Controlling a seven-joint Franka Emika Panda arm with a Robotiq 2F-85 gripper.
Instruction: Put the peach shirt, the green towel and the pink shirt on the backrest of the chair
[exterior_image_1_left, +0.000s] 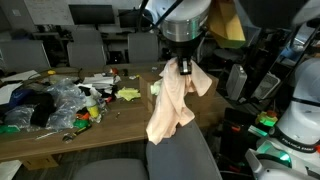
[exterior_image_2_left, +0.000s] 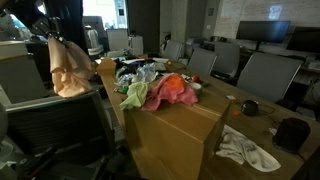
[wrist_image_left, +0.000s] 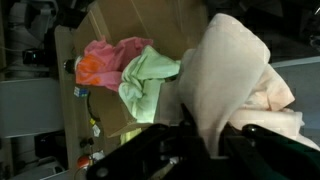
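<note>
Pinching the peach shirt (exterior_image_1_left: 172, 105) tight, the gripper (exterior_image_1_left: 184, 66) holds it high above the backrest (exterior_image_1_left: 180, 157) to drape it there, while the green towel (wrist_image_left: 147, 82) and pink shirt (wrist_image_left: 103, 60) wait on the cardboard box.

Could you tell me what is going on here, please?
The robot's gripper is shut on the peach shirt and holds it up so that it hangs above the chair at the table's edge. The shirt is not yet draped over the backrest; whether its hem touches it is hard to tell. The green towel and the pink shirt lie bunched side by side on the cardboard box.
</note>
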